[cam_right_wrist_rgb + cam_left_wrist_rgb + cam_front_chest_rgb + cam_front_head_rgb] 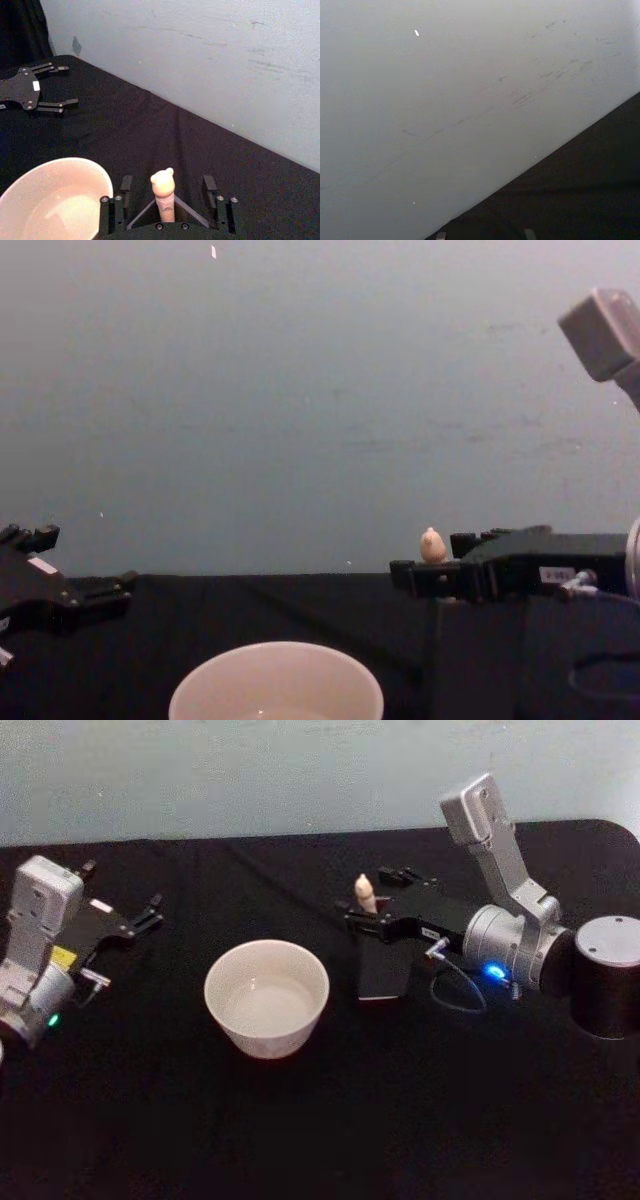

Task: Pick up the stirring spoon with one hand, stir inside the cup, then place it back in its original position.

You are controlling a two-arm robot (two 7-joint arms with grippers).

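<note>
Scuffed pale wall (300, 390), black tabletop (300, 1120)

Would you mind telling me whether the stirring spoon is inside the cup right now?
No, the stirring spoon stands in the dark holder beside the cup, between the open jaws of the right gripper.

A black table (300, 1140) was backed by a pale wall (250, 770). A dark holder (385, 980) and a grey-topped cylinder (606, 990) were set on it.

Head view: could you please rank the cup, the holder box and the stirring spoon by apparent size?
1. The cup, largest.
2. The holder box, partly covered by the right gripper.
3. The stirring spoon, its handle top showing.
</note>
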